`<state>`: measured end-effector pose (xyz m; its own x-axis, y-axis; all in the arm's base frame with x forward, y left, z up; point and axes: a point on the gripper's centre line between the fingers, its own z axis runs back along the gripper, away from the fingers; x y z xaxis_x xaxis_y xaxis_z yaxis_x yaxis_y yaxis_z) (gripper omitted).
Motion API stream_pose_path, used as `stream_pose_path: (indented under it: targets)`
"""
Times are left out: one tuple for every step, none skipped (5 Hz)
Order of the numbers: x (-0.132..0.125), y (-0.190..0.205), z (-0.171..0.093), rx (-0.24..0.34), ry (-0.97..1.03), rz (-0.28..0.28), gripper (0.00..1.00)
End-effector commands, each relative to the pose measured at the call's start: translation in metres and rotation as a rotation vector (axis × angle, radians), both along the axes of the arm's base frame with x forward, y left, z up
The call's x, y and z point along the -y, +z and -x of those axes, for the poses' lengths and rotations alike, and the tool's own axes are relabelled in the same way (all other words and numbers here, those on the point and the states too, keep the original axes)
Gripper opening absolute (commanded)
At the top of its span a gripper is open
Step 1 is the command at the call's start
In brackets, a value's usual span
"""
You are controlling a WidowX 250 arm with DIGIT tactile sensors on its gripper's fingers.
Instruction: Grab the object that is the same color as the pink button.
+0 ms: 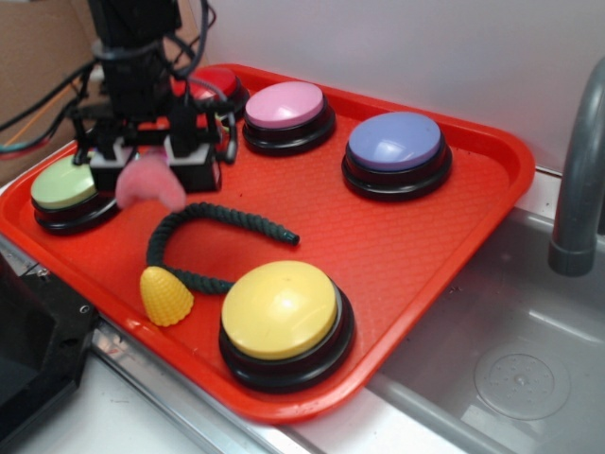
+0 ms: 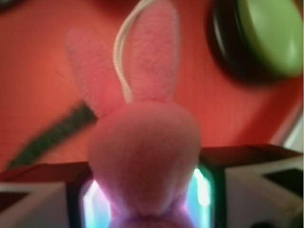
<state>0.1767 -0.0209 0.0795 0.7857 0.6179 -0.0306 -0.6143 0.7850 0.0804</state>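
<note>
Holding the pink toy (image 1: 149,185) between its pads, the gripper (image 1: 151,156) hangs over the left part of the red tray (image 1: 397,246), w/ the toy dangling below the fingers (image 1: 194,156) and looking clear of the tray floor, tho exterior view can't fully settle that. Wrist cam confirms: jaws pinched on the toy's body, ears and white string loop (image 2: 124,52) pointing away from the cam, tray blurred underneath. Pink button (image 1: 286,106) sits further back, well apart from the toy; same pale pink, so it's the right pick. Green button (image 1: 64,184) is just beside the gripper on the far left edge, dark rope (image 1: 203,222) curls below the toy, yellow cone (image 1: 165,296) and yellow button (image 1: 280,310) near the front.

Step, by my read: grasp done, lift in hand. Next move prob calls for keeping the squeeze steady and going straight up; toy's soft and fuzzy, so it could slip if the pinch eases.
</note>
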Motion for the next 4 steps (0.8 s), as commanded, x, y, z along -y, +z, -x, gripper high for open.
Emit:
stream_pose_path:
  targets:
    - [-0.002,0.076,-0.037,0.180,-0.309,-0.032,0.00]
    - [-0.001,0.102,-0.039,0.261,-0.365,-0.063,0.00]
    - [0.007,0.095,-0.044,0.190,-0.498,-0.076,0.00]
    - [0.012,0.088,-0.037,0.090,-0.520,-0.084,0.00]
